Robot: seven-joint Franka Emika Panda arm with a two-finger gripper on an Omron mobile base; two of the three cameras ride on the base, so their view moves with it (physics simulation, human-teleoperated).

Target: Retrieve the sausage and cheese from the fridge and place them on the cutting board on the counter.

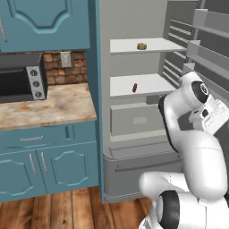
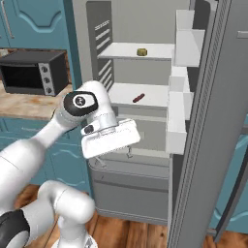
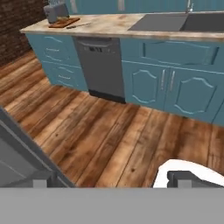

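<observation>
While the door stands open, I see:
Fridge (image 1: 134, 134): open before me.
Counter (image 3: 109, 24): across the room, bearing the cutting board (image 3: 64, 22).
End effector (image 2: 114, 138): mine, jaws wide, holding nothing.
Cheese (image 1: 142, 46): upper shelf.
Sausage (image 1: 134, 87): shelf below.

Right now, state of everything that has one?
fridge: door open
grey drawer: shut
sausage: lying on the middle shelf
cheese: sitting on the upper shelf
toaster oven: door shut
cutting board: flat on the far counter, no food on it yet
claw: open, holding nothing
</observation>
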